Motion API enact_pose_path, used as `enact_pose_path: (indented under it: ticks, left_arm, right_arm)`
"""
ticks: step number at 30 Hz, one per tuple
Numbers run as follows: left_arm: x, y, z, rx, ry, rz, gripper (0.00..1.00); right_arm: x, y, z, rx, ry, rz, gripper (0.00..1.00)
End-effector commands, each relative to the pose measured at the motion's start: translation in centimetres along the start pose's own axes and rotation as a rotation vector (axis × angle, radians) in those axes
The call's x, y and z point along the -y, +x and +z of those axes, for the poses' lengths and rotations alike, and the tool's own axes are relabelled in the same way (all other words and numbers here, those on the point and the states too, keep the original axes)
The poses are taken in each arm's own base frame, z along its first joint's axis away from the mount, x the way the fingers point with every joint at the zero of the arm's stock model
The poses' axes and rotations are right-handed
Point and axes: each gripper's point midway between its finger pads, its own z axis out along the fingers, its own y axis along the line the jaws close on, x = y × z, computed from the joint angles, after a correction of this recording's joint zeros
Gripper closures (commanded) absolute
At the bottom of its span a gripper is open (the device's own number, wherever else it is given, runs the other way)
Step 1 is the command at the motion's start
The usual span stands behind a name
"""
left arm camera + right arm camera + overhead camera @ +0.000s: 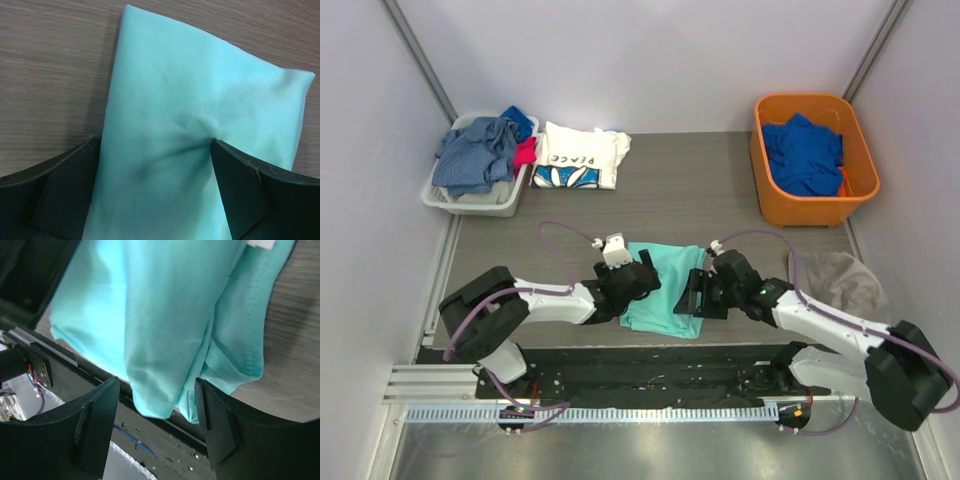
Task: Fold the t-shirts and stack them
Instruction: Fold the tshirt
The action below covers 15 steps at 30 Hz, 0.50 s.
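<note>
From where I stand, the mint-teal t-shirt (665, 285) lies at the near edge of the worktop (700, 190), between the two arms. It is already doubled into a rough rectangle, and its near hem stops just short of the edge by the black base plate (150, 440). The left hand (155, 150) is spread wide across the cloth. One finger (235, 175) presses in and raises a small pucker, but nothing is pinched. The right hand (157, 390) is only partly open, with the near hem between its fingers, and it grips nothing either. The white t-shirt (578, 158) printed PEACE sits folded at the far left of the worktop, just beside the grey basket (440, 195), well apart from the mint one. I would say the white shirt is done and the mint one is mid-fold, or close to being carried over. Next, I reckon, both hands must close on all the layers at once, each at its own side. They should then lift together so the fold does not fall open.
</note>
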Motion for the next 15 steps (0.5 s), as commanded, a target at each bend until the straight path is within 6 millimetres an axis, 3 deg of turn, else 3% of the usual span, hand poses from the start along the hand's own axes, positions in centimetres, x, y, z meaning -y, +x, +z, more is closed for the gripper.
enact_pose_path:
  ticks: [1, 2, 6, 15]
  left_arm:
    - [2.3, -2.4, 0.4, 0.021, 0.045, 0.046, 0.04]
    - [2.3, -2.9, 0.2, 0.029, 0.045, 0.049, 0.04]
    - [0.5, -4.0, -1.4, 0.040, 0.006, 0.081, 0.04]
    - [-4.9, -6.7, -7.3, 0.096, -0.021, -0.026, 0.04]
  right_arm:
    - [-0.2, -2.5, -3.1, 0.139, 0.074, -0.001, 0.30]
    - [-0.1, -3.8, -4.6, 0.212, 0.108, -0.013, 0.29]
    - [-0.7, -5.7, -6.3, 0.291, 0.134, -0.048, 0.29]
    - [-1.6, -6.3, -2.1, 0.225, 0.093, -0.089, 0.29]
